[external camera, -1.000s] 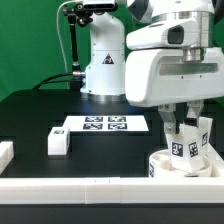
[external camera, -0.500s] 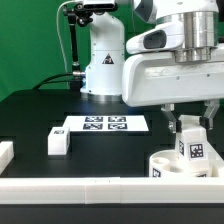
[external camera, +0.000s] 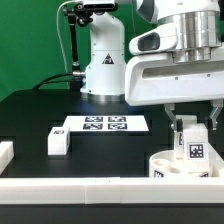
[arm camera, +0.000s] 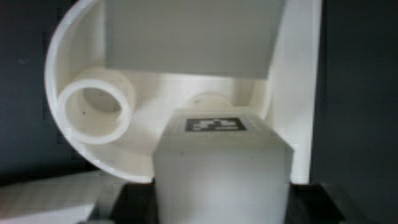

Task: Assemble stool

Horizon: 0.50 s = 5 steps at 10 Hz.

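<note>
Stool seat [external camera: 160, 166] sits near, at the exterior view's right, on the surface [external camera: 30, 120]. End effector [external camera: 192, 134], partly closed, grips one leg [external camera: 191, 150] upright over it. Another leg [external camera: 57, 143] lies loose at that view's left. One leg looks fitted already, behind the held one.

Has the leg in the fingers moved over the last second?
Yes. The leg looks turned in place: against the seat, its tag shifted toward the exterior view's right.

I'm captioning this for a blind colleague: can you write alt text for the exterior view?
The robot's hand holds a white tagged leg upright at the round white seat, at the exterior view's right. On the black table lie the marker board and, further to that view's left, another loose leg.
</note>
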### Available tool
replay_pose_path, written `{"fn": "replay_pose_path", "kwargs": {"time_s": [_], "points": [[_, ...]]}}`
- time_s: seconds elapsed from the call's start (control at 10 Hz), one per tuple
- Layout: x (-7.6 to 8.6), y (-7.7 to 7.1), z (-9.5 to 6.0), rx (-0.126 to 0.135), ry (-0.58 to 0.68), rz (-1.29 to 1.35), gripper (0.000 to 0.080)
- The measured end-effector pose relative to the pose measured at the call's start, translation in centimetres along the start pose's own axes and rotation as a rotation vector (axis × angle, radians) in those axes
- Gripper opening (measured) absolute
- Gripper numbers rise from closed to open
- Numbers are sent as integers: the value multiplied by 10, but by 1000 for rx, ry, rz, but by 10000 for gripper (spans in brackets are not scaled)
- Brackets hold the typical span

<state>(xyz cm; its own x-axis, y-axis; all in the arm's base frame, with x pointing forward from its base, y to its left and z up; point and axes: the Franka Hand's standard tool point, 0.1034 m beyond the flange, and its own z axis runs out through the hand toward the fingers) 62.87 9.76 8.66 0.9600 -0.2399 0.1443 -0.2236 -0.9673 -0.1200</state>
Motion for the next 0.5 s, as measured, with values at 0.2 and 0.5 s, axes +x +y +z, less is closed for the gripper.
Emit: {"fn": "replay_pose_path", "kwargs": {"time_s": [0.2,0.5], "points": [[0,-1,0,6,-2,100,337],[-1,-4,0,24,-9,299,337]]}}
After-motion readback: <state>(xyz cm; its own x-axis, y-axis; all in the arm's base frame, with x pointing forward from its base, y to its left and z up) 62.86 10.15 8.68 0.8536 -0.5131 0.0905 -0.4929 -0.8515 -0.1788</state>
